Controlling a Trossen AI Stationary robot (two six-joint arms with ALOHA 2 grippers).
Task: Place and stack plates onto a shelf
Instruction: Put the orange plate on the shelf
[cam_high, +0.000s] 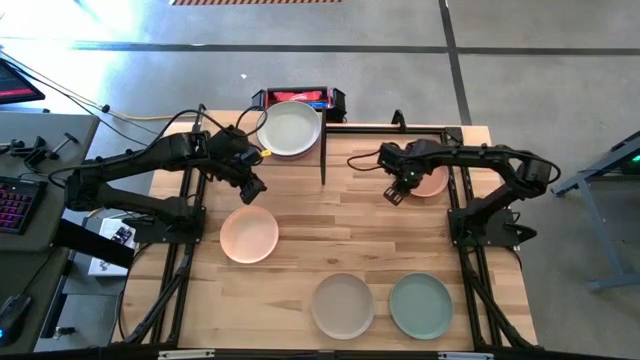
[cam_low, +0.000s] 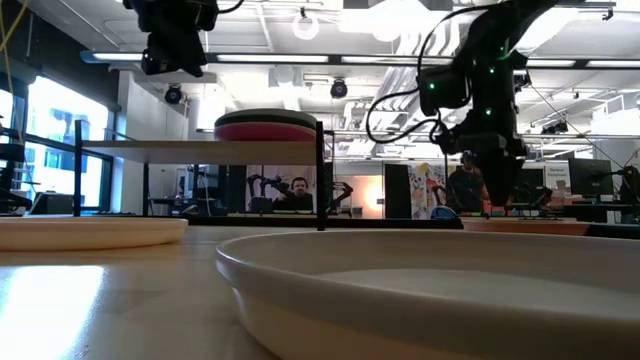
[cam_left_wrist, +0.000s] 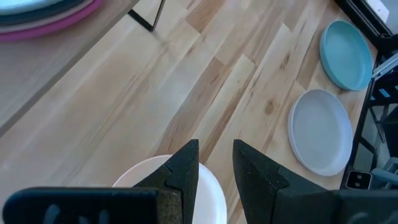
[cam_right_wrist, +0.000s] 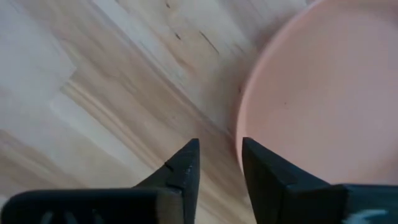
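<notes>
A stack of plates, off-white on top (cam_high: 291, 128) and pink at the bottom (cam_low: 265, 132), rests on the raised shelf (cam_low: 200, 147). Four plates lie flat on the table: peach (cam_high: 249, 233), salmon (cam_high: 432, 181), beige (cam_high: 342, 305) and sage green (cam_high: 421, 305). My left gripper (cam_high: 252, 185) hangs open, high above the table (cam_low: 175, 50), between the shelf and the peach plate (cam_left_wrist: 208, 186). My right gripper (cam_high: 395, 192) is open and low (cam_low: 490, 195). Its fingers stand on either side of the salmon plate's left rim (cam_right_wrist: 241, 124); I cannot tell whether they touch it.
The shelf's thin dark upright (cam_high: 323, 160) stands between the two arms. A red and black box (cam_high: 298, 97) sits beyond the table's far edge. Bare tabletop (cam_high: 350, 215) lies in the middle. People and other robots show in the room behind (cam_low: 295, 190).
</notes>
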